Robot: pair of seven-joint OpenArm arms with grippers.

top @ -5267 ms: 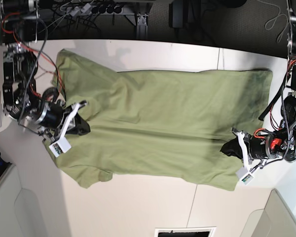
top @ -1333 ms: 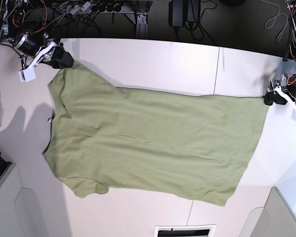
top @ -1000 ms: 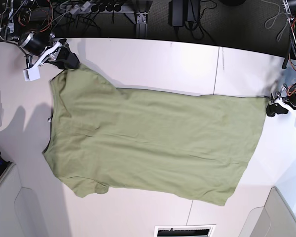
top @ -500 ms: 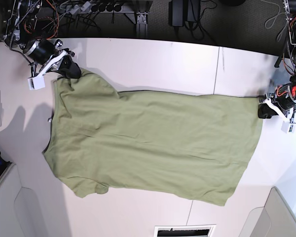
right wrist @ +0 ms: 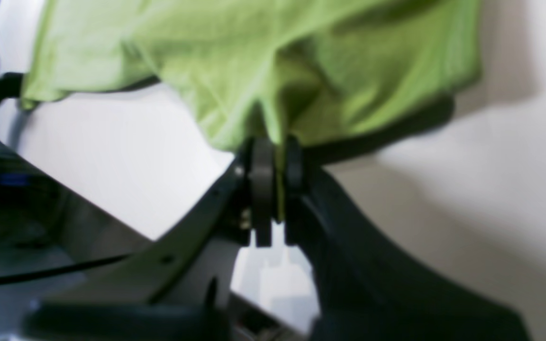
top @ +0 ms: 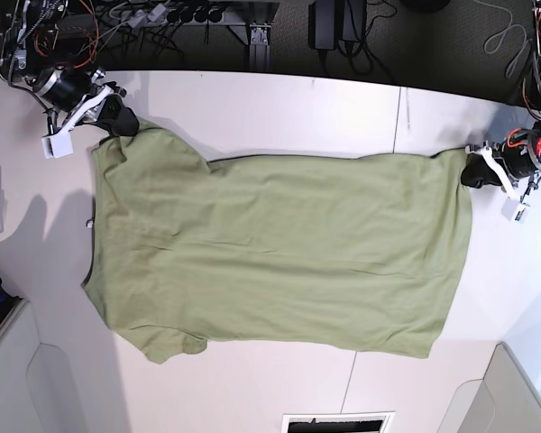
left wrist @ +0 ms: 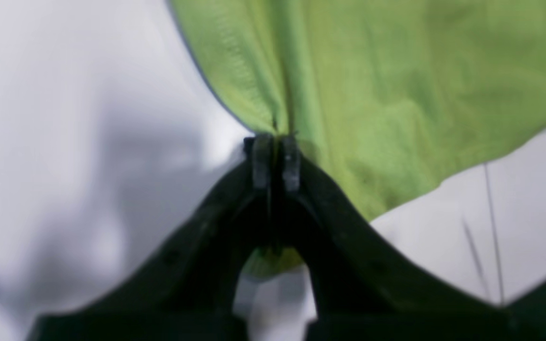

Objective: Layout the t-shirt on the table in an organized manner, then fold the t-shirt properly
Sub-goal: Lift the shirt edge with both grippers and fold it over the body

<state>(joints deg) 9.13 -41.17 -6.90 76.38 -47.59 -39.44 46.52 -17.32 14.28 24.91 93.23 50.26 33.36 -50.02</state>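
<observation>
I see the t-shirt [top: 279, 253] spread on the counter [top: 279, 108], its far corners held up off it. My left pincer [top: 473, 173] and right pincer [top: 122, 119] each pinch one far corner, jaws closed on fabric.

Bare table [top: 279, 104] (cables beyond its edge) flanks the t-shirt [top: 279, 253].

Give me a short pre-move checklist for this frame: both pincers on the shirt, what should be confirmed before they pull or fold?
1. Left pincer shut on the t-shirt: ok, fabric corner pinched between the tips.
2. Right pincer shut on the t-shirt: ok, cloth bunches into the closed tips.
3. Shirt fully on the table: not ok, the far corners are held up off it.
4. Shirt flat: not ok, one sleeve near the lower edge is curled under.
5. How deep the cloth sits in each grip: cannot tell, wrist views are blurred.
</observation>
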